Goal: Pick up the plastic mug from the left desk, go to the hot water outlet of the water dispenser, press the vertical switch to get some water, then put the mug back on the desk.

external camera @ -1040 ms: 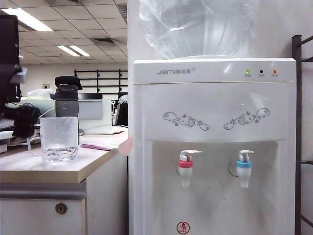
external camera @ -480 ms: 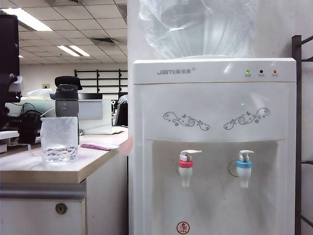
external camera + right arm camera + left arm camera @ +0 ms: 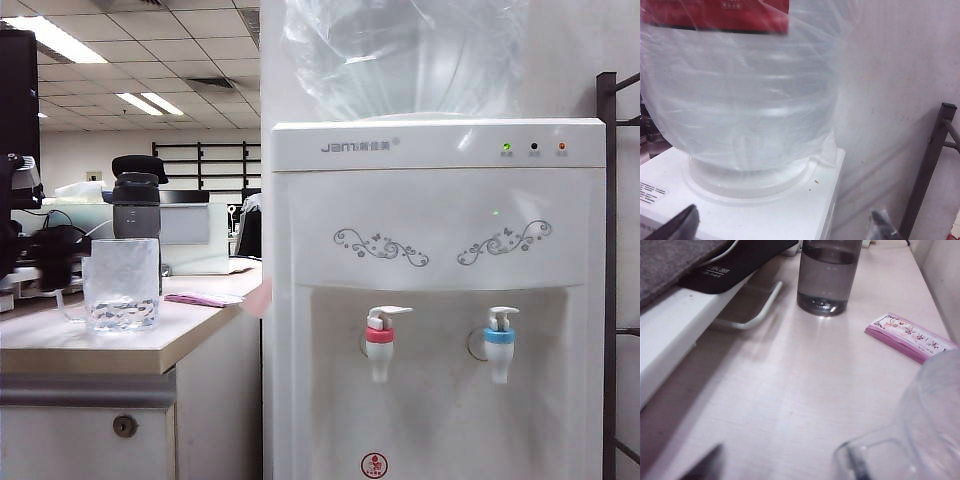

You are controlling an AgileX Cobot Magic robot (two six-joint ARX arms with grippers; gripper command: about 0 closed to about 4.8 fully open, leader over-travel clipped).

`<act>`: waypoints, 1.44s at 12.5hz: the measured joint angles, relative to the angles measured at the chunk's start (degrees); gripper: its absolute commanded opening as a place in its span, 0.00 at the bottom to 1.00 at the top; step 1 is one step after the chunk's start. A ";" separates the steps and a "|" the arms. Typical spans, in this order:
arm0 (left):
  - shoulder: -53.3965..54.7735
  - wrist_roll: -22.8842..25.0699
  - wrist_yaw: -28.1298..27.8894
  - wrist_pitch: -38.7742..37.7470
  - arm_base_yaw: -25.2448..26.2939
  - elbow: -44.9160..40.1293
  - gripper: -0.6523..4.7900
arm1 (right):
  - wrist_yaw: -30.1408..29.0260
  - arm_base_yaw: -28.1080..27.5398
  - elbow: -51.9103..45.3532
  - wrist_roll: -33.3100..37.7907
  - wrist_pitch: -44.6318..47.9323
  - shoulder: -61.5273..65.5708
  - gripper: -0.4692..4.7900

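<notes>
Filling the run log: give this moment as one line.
left gripper: at clear plastic mug's handle, beige desk | right gripper: open, above dispenser

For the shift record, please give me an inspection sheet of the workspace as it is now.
Surface: left desk, pale top, drawer shut.
Job's things: plastic mug upright on desk; water dispenser; hot water outlet, vertical switch untouched.
Clutter: dark bottle, pink packet.
Grippers: left gripper at mug handle, not closed; right gripper open, beside the big bottle.
Cables: dark wires far left.
Surroundings: office, ceiling lights.
</notes>
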 measured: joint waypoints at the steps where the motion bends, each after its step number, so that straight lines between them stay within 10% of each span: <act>1: 0.00 -0.07 0.26 0.02 -0.07 0.00 0.38 | 0.00 0.00 0.00 0.02 -0.11 0.00 0.93; 5: 0.50 -0.09 3.87 -0.04 -0.11 0.00 0.11 | 0.04 0.00 0.00 0.00 -0.11 -0.02 0.93; 18: -6.16 0.33 12.28 0.96 -0.11 -0.09 0.11 | 0.24 -0.04 0.00 -0.09 1.38 -0.02 0.93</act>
